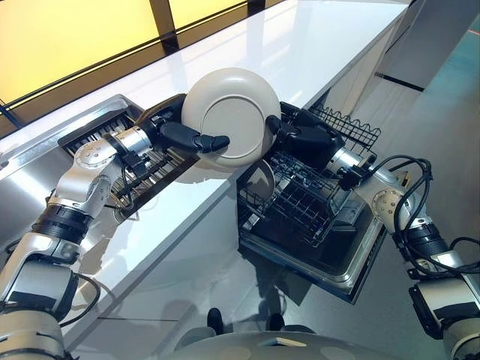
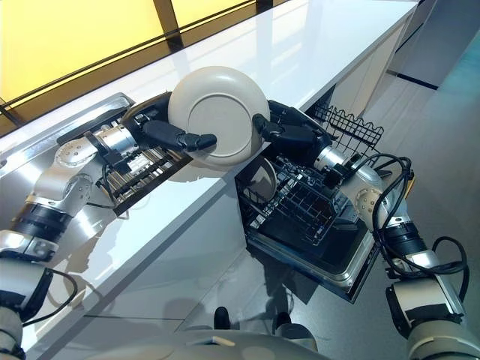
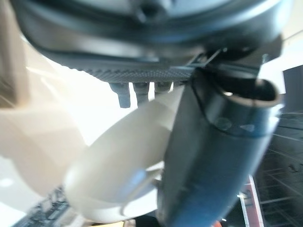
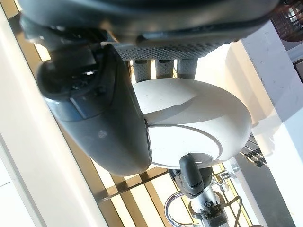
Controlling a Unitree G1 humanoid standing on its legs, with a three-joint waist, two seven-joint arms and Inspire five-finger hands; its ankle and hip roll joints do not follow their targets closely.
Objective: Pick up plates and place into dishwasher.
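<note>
I hold one plate (image 1: 226, 114) in the air over the worktop (image 1: 300, 45) edge, bottom facing the head camera, just above the open dishwasher (image 1: 315, 225). My left hand (image 1: 184, 135) is open at its left rim, thumb across the base, fingers behind. My right hand (image 1: 296, 133) clamps the right rim, so only that hand is closed on the plate.

Risks as I judge them: the glazed rim could slip if one hand lets go before the other has a firm hold, dropping the plate onto the rack (image 1: 300, 199) or worktop edge; lowering it tilted could knock it against the plate already in the rack (image 1: 261, 180) or jam it on the tines.

The head views show both arms, rack and drainer (image 1: 142, 169). The right wrist view shows my right thumb (image 4: 104, 113) on the base and the left thumb tip (image 4: 189, 175) opposite; the left wrist view shows fingertips (image 3: 124, 97) over the rim
</note>
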